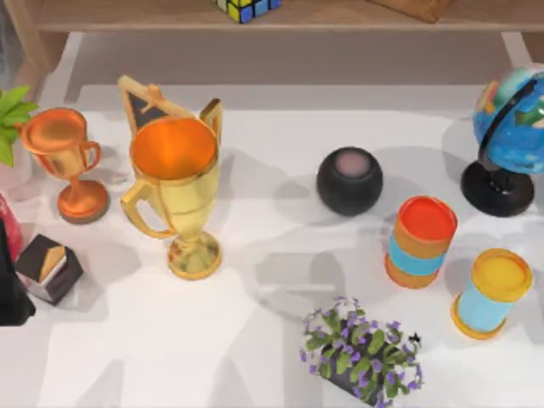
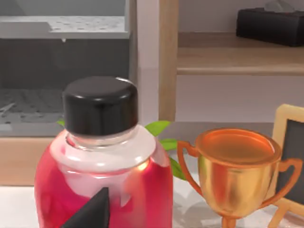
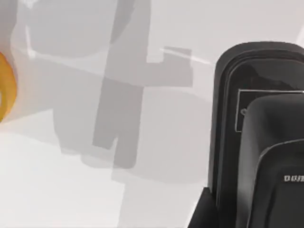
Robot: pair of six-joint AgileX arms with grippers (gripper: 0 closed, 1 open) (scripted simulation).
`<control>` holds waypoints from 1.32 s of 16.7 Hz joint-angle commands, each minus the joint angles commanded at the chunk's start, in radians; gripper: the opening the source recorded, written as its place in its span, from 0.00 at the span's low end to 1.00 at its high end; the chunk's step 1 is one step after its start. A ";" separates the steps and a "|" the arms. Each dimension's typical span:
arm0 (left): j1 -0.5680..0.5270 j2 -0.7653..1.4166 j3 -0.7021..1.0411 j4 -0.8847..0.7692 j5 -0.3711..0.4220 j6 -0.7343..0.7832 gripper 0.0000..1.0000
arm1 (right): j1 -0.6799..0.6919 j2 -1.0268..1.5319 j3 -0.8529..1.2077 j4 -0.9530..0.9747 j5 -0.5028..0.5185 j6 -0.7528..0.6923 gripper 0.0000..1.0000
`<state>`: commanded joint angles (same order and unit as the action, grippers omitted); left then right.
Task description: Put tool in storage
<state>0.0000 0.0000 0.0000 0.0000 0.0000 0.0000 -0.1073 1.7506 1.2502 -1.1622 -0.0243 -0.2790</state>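
A tool shows in the right wrist view. My left gripper is a black shape at the table's far left edge, next to a red bottle. In the left wrist view, the red bottle with its black cap stands close in front, and one dark fingertip juts up before it. A wooden shelf runs along the back of the table. The right wrist view looks down on white table with a black tool beside it.
A gold trophy, a copper trophy, a black sphere, two cans, a globe, a flower pot and a small block stand on the table. A grey bin sits behind the bottle.
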 joint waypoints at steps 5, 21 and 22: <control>0.000 0.000 0.000 0.000 0.000 0.000 1.00 | -0.036 0.078 0.383 -0.162 -0.076 0.125 0.00; 0.000 0.000 0.000 0.000 0.000 0.000 1.00 | -0.302 0.759 1.064 -0.149 -0.060 -0.096 0.00; 0.000 0.000 0.000 0.000 0.000 0.000 1.00 | -0.306 0.766 1.059 -0.153 -0.058 -0.108 0.00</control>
<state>0.0000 0.0000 0.0000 0.0000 0.0000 0.0000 -0.4129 2.5164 2.3095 -1.3156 -0.0822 -0.3865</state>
